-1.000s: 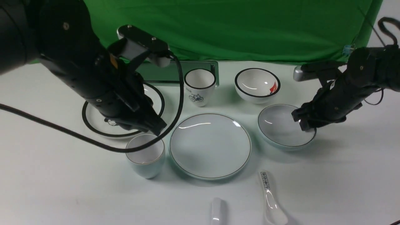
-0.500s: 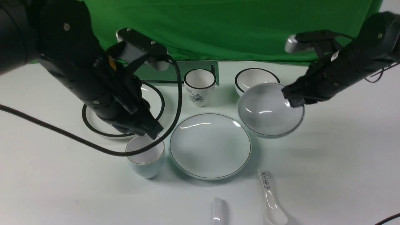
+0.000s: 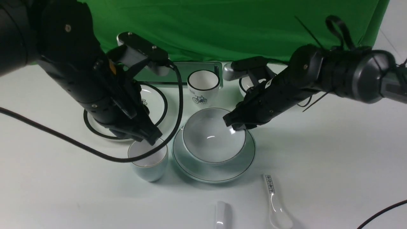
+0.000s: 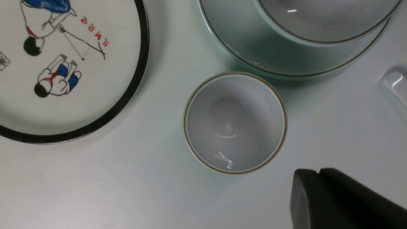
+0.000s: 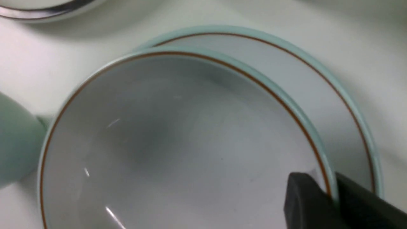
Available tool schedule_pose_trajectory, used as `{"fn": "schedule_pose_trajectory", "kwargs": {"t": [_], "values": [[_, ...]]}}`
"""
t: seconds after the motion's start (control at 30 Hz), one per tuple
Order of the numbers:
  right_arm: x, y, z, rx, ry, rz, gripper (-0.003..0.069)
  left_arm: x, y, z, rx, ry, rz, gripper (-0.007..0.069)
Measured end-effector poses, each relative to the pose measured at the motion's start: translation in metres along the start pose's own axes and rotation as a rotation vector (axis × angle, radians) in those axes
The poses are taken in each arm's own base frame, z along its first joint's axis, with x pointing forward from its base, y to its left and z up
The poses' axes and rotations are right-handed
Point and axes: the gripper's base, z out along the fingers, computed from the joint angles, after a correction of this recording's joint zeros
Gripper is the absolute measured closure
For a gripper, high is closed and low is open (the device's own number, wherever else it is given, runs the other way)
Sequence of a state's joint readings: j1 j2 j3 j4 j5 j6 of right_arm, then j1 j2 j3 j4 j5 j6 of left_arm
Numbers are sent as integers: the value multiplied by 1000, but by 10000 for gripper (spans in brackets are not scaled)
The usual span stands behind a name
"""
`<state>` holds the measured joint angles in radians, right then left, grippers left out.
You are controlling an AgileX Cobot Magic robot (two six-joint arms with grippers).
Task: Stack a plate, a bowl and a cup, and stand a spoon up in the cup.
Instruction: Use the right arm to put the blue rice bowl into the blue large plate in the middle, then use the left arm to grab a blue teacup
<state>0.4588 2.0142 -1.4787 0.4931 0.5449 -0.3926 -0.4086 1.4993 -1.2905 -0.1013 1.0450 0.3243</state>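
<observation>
The spoon (image 3: pixel 220 215) is cut off by the lower edge; the right arm (image 3: pixel 318 73) hides most of the black-rimmed bowl (image 3: pixel 244 87)

A robot lab staged for filming: a green cloth backdrop (image 3: pixel 222 28) hangs behind the plain white table (image 3: pixel 334 159), two black robot arms (image 3: pixel 79 73) (image 3: pixel 334 76) reaching over it.

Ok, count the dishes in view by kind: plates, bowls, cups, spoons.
Plates: 2, plain pale round plate, black-rimmed cartoon plate.
Bowls: 2, plain pale bowl, black-rimmed bowl.
Cups: 2, plain pale cup, bicycle cup.
Spoons: 2, plain white spoon, printed-handle spoon.
Total: 8.
</observation>
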Motion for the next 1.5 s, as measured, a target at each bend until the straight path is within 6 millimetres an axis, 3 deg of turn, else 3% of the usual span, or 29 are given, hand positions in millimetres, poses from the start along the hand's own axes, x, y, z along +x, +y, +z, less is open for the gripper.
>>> {"fn": "schedule_pose_trajectory", "kwargs": {"t": [0.1,0.37,0.6,0.67,0.7,0.73,0.8,0.83,0.93,0.97,1.07,1.17,1.23,1.33,1.47,1.5], "values": [[1,-1,10,-1,13,5,586,0,0,0,0,1,0,652],[-1,0,11,1,5,5,573,1,2,0,-21,9,14,652],[-1,-1,6,17,42,-47,290,3,7,0,-77,28,-48,648],[-4,0,-3,13,58,-63,239,3,8,0,-88,34,-59,635],[-9,-1,-18,14,74,-85,201,4,11,-1,-97,32,-70,615],[-11,-2,-20,18,68,-87,198,4,11,-1,-98,31,-72,611],[-17,-3,-53,39,111,-136,184,6,19,4,-82,5,-138,546],[-17,-3,-55,44,106,-141,184,6,20,4,-82,1,-144,546],[-14,-6,-90,100,168,-194,183,20,37,30,-67,32,-240,407],[-14,-5,-93,101,173,-197,183,21,37,31,-66,35,-241,398],[-11,-5,-114,124,190,-211,193,31,47,57,-65,81,-286,274],[-10,-3,-126,132,185,-215,214,28,50,74,-60,65,-321,218],[-10,-3,-128,135,184,-216,223,27,51,79,-57,57,-329,217],[-9,-3,-128,132,200,-215,259,25,54,96,-54,53,-342,299],[-6,-3,-129,126,226,-208,295,26,55,104,-47,71,-333,529],[-6,-3,-129,126,229,-208,298,26,55,104,-47,71,-331,540]]}}
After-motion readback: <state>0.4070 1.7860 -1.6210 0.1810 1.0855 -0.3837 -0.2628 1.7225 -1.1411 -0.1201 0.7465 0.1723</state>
